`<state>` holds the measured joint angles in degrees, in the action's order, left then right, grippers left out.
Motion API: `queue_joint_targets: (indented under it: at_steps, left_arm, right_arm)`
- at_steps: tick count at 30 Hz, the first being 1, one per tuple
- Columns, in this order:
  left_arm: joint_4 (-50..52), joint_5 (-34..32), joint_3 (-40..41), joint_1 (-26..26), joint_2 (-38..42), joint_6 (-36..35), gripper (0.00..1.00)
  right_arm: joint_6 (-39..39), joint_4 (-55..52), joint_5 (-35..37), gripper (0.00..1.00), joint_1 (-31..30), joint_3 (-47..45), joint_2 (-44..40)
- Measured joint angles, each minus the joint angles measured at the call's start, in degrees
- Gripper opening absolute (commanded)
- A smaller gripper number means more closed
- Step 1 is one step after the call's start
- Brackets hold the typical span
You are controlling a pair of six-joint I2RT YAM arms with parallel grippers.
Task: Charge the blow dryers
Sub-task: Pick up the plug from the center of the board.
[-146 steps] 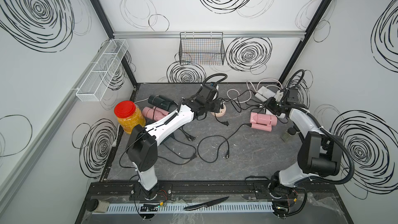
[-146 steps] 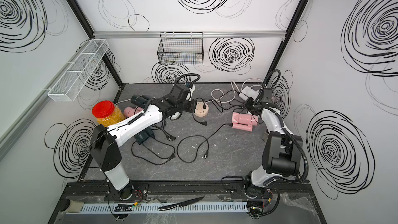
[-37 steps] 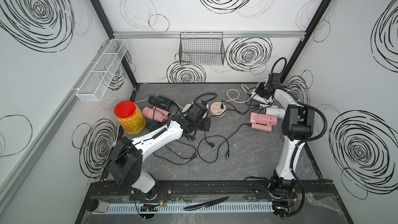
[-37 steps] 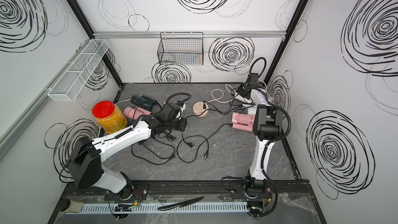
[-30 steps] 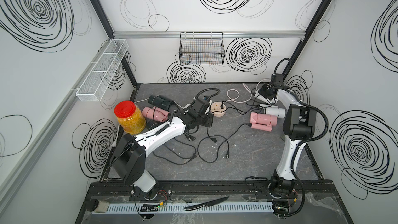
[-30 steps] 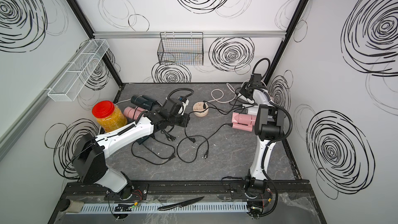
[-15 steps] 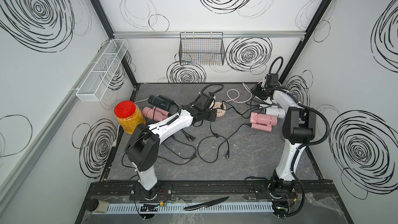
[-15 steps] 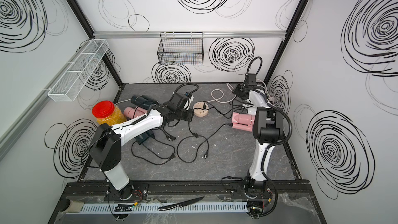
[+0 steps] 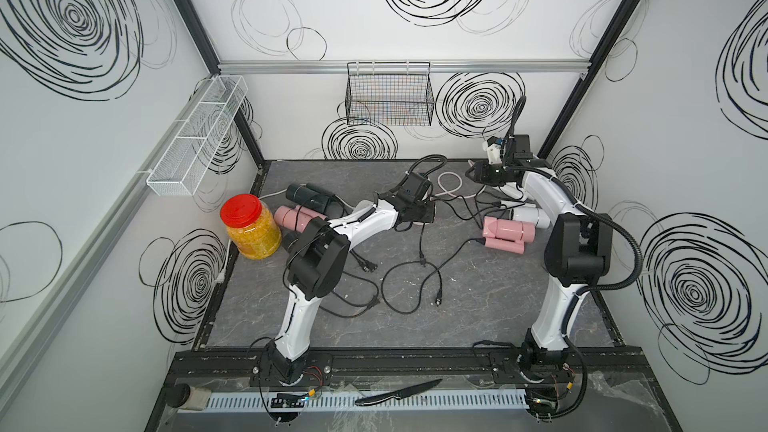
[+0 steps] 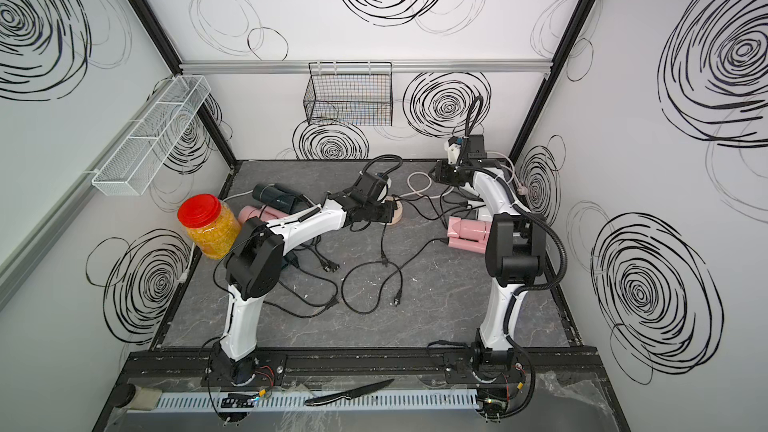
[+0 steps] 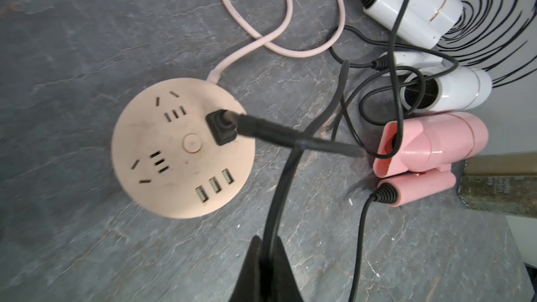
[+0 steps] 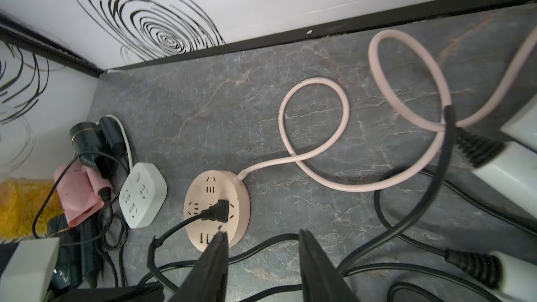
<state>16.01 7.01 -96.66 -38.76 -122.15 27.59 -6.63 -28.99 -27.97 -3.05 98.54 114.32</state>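
Observation:
My left gripper (image 11: 268, 245) is shut on a black cord (image 11: 286, 175) and hovers beside the round beige hub (image 11: 162, 155). One black plug (image 11: 222, 127) sits in the hub. In the left wrist view, two white blow dryers (image 11: 415, 15) (image 11: 447, 88) and a pink one (image 11: 430, 143) lie past the hub. My right gripper (image 12: 261, 232) is open above loose cords at the back right, with nothing between its fingers. A dark dryer (image 9: 309, 197) and a pink dryer (image 9: 293, 218) lie at the back left, and another dark one (image 12: 69, 242) lies beside them.
A white square power strip (image 12: 142, 196) lies between the hub and the left dryers. A red-lidded jar (image 9: 249, 226) stands at the left edge. Loose black cords (image 9: 415, 284) sprawl mid-table. A wire basket (image 9: 388, 93) and a mesh shelf (image 9: 195, 135) hang on the walls. A knife (image 9: 395, 392) lies on the front rail.
My left gripper has lowered the cord beside the round hub. My right gripper has shifted left, out from the back right corner, and its jaws have stayed open.

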Motion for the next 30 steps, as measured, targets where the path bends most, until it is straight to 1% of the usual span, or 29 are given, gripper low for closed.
queue_joint_targets:
  at_steps: [2,5,7,9,11,15,20,23,30]
  left_arm:
    - [-0.59,1.25,-1.07,-0.24,-1.6,-0.02,0.07]
    - [-0.83,2.93,-2.91,-0.28,-3.74,-0.09,0.07]
    - [-1.09,3.52,-3.85,-0.28,-4.79,-0.09,0.07]
    - [-1.38,3.69,-4.24,-0.28,-5.35,-0.07,0.07]
    - [-1.75,3.67,-4.24,-0.31,-5.6,-0.07,0.06]
    - [-2.84,3.63,-4.24,-0.35,-5.81,-0.07,0.06]
    - [-4.31,3.56,-4.24,-0.35,-5.81,-0.07,0.07]
    - [-5.14,3.58,-4.2,-0.48,-5.81,-0.07,0.07]
    - [-7.17,3.69,-3.08,-0.63,-5.81,-0.07,0.08]
  right_arm:
    - [2.32,-1.57,-0.98,0.46,0.07,0.66,1.38]
    - [5.11,-4.13,-0.61,0.47,-0.17,1.27,3.02]
    - [5.49,-5.4,-0.26,0.47,-0.22,1.22,3.78]
    - [4.63,-5.31,-0.33,0.51,-0.33,0.5,3.8]
    - [1.73,-3.8,-0.72,0.51,-0.33,-1.29,3.21]
    - [-6.82,0.72,-2.43,0.51,-0.33,-7.34,0.68]
    - [-17.59,7.28,-6.36,0.54,-0.33,-13.22,-2.03]
    - [-22.86,11.13,-7.96,0.57,-0.31,-15.52,-2.32]
    - [-34.14,21.79,-11.54,0.57,0.42,-22.38,-2.32]
